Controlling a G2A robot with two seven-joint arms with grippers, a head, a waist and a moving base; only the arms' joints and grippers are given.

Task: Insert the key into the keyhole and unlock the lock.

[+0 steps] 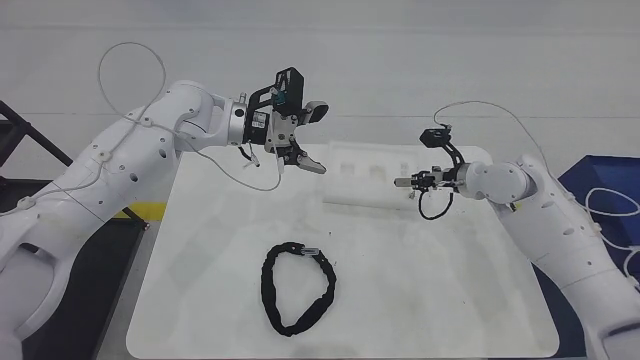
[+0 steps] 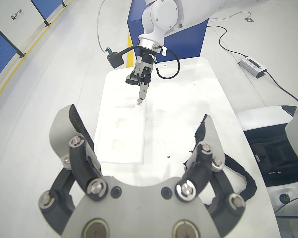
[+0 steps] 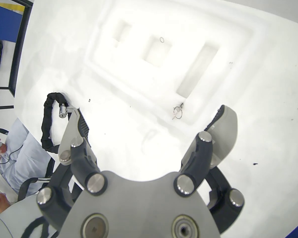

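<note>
A black fabric-covered chain lock (image 1: 298, 288) lies in a loop on the white table near its front, its silver lock cylinder (image 3: 62, 111) at the far end of the loop. The small key (image 3: 177, 112), on a wire ring, rests on the rim of the white foam tray (image 1: 360, 175) beside the long recess. My right gripper (image 3: 149, 110) hovers open just above that tray rim (image 1: 403, 182), the key between and a little beyond its fingers. My left gripper (image 2: 139, 113) is open, empty and raised over the table's back left (image 1: 318, 138).
The foam tray (image 2: 121, 134) has three recesses; a tiny loose ring (image 3: 161, 39) lies in the middle one. A blue cabinet (image 2: 168, 38) stands beyond the table behind the right arm. Bare tabletop (image 1: 430, 290) lies between tray and chain.
</note>
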